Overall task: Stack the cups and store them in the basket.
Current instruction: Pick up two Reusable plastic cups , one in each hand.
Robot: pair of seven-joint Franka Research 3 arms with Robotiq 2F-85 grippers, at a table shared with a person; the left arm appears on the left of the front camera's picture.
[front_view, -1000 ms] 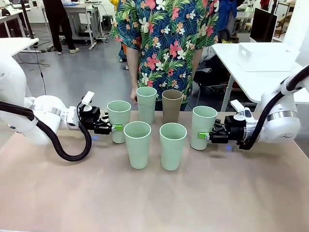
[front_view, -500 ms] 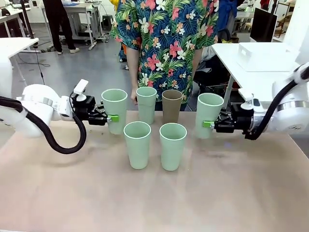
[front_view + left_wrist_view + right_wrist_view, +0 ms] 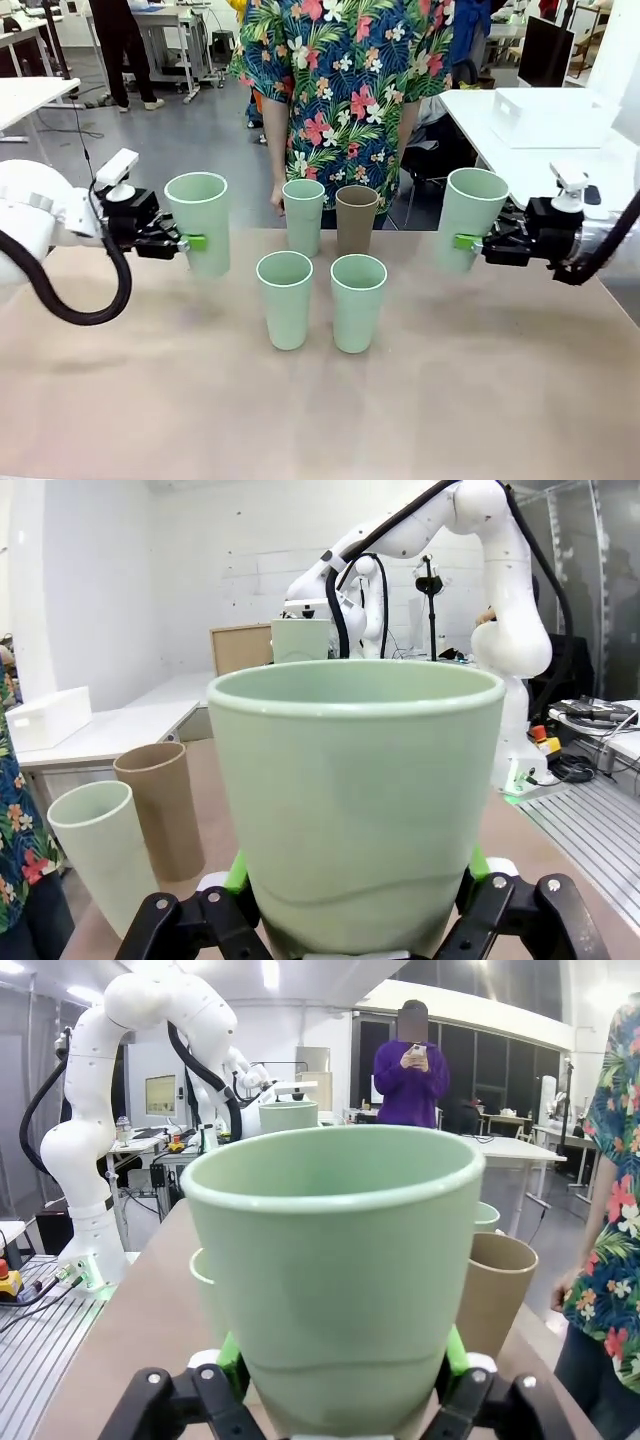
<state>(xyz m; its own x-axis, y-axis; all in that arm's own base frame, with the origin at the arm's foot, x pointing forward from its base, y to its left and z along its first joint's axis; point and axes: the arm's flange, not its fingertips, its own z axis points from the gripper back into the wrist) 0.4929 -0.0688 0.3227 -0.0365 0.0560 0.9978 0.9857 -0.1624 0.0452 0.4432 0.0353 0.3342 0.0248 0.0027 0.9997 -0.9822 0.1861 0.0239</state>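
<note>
Both arms had raised their cups higher and carried them outward, away from the group. The left fingers (image 3: 195, 242) were closed on the left cup (image 3: 198, 222), and the right fingers (image 3: 465, 241) on the right cup (image 3: 468, 218). Three green cups (image 3: 285, 298) and the brown cup (image 3: 356, 219) stood on the desk (image 3: 320, 420). By my judgement nothing was stacked or stored yet. A white bin (image 3: 552, 115), probably the basket, stood well apart on a side table. The wrist views showed green pads (image 3: 237, 872) pressing both sides of each cup. The front view showed both cups in the air.
</note>
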